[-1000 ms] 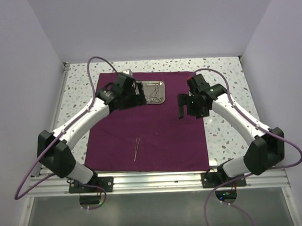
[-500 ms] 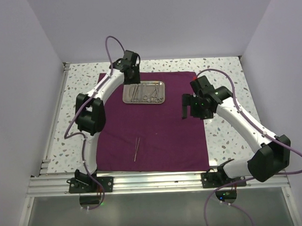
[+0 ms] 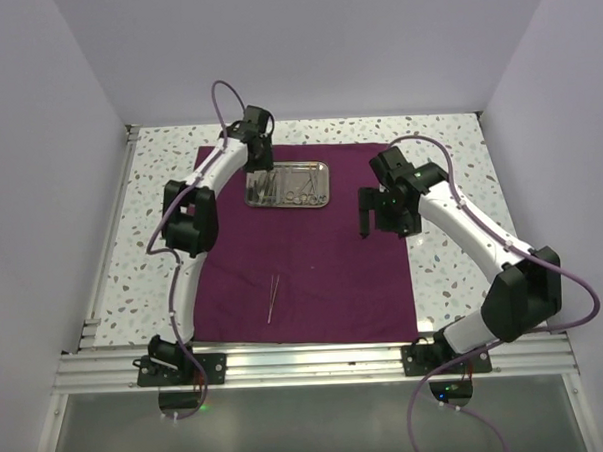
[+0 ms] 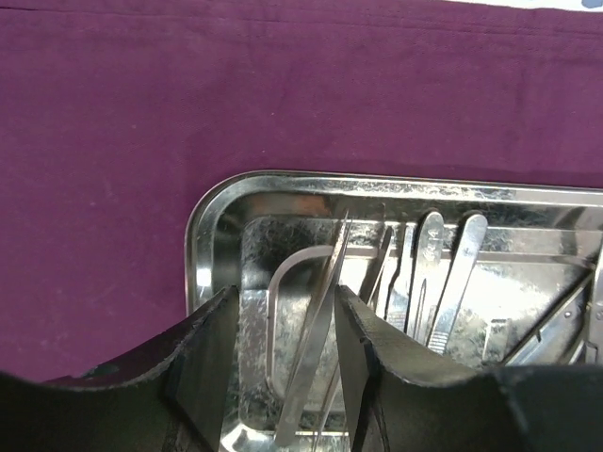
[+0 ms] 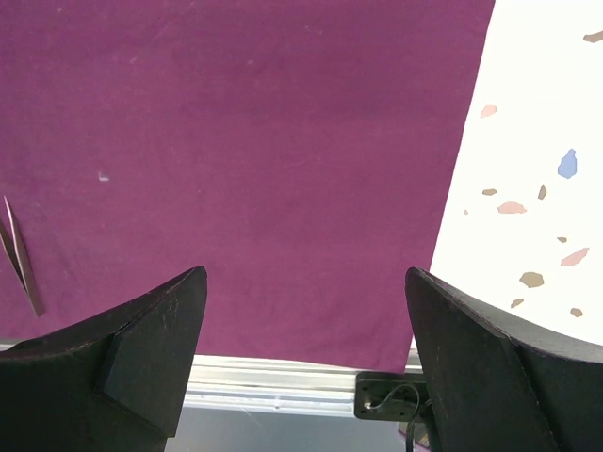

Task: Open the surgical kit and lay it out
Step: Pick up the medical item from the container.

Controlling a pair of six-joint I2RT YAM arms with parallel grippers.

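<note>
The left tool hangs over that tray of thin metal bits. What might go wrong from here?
The instruments lie crowded and overlapping, so the open left tool, straddling the tweezers, may pinch two or snag a neighbour. It also sits near the tray wall; a nudge might slide the tray on the cloth.

pale lilac walls [image 3: 38, 147] on three sides — white speckled terrazzo tabletop [image 3: 448, 140], aluminium rail [image 3: 317, 360] along near edge
</note>
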